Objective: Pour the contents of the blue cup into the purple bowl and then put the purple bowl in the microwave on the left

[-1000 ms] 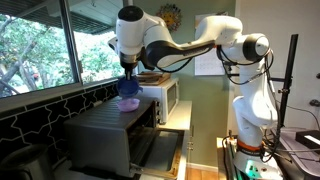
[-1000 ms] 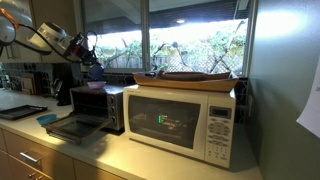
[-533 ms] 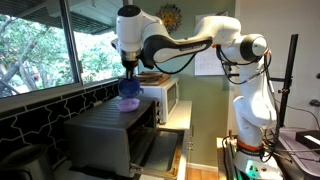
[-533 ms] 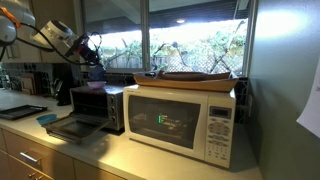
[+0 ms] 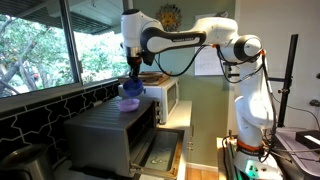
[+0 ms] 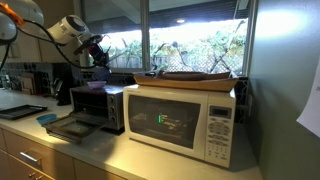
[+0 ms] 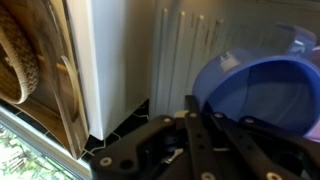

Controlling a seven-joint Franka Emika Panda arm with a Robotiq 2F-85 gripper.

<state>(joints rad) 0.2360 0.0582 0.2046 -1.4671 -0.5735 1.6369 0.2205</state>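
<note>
The table carries the dark-grey microwave, its door dropped open, just beside a white microwave; a dark tray lies farther along.

The microwave has its door dropped flat toward the near counter edge. Its mouth is therefore open to a straight reach from the near side, over the door. The white microwave stands just beside it on the right, walling that side, and the window closes the far side. On its top, the purple bowl and, above it, the gripper clamped on the blue cup take up only part of the room.
</note>
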